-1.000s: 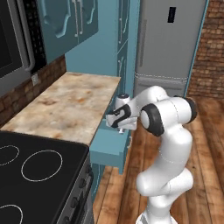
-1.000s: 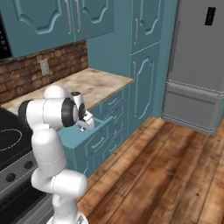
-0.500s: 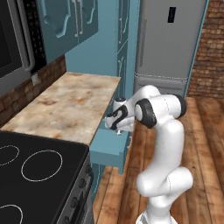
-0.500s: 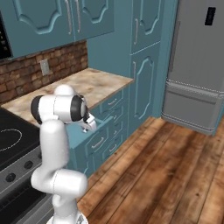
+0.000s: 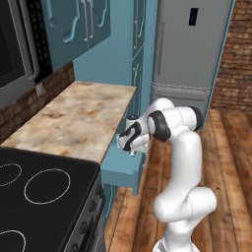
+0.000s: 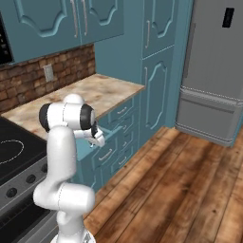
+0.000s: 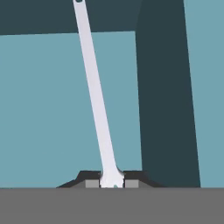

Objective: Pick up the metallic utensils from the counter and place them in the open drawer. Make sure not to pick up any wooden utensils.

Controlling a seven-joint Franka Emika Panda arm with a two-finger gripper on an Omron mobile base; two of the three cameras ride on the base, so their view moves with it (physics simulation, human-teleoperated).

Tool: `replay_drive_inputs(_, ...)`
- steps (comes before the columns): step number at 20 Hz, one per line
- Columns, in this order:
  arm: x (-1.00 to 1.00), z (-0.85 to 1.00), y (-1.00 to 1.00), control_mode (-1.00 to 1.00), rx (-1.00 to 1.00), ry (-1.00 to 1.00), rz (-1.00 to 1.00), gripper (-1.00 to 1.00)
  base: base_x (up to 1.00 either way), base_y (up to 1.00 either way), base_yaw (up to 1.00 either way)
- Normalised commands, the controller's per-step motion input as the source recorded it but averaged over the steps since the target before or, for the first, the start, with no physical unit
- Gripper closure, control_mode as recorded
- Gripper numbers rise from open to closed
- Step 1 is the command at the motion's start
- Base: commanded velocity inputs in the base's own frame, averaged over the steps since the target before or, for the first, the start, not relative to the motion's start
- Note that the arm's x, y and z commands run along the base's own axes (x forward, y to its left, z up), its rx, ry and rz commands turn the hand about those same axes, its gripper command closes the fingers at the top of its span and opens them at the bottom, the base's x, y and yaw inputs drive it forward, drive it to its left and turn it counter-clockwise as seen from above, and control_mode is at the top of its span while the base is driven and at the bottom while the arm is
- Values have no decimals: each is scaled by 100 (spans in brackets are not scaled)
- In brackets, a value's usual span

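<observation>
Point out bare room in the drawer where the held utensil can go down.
In the hand view, the gripper is shut on a silver utensil over the open drawer. The teal floor left of the utensil is bare, bordered by the dark wall above. To the right, a dark band crowds it.

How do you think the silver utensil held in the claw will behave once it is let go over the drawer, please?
The utensil looks rigid: it runs straight from the claw without sagging. Its smooth, shiny handle is probably slippery, and the claw pinches only one end, so it may swivel. Thin and flat, it should drop into the drawer and lie still rather than roll.
</observation>
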Motion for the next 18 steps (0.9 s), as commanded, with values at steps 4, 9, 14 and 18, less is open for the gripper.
replay_drive_inputs(4, -55, -42, -68, -100, 0, 1, -2, 100, 0, 0, 0)
replay_drive_inputs(9, -99, -45, -100, -100, 3, 7, -4, 100, 0, 0, 0)
replay_drive_inputs(14, -100, -20, -100, -100, 6, 2, -3, 100, 0, 0, 0)
replay_drive_inputs(18, -99, 46, -38, -100, 4, -8, 0, 100, 0, 0, 0)
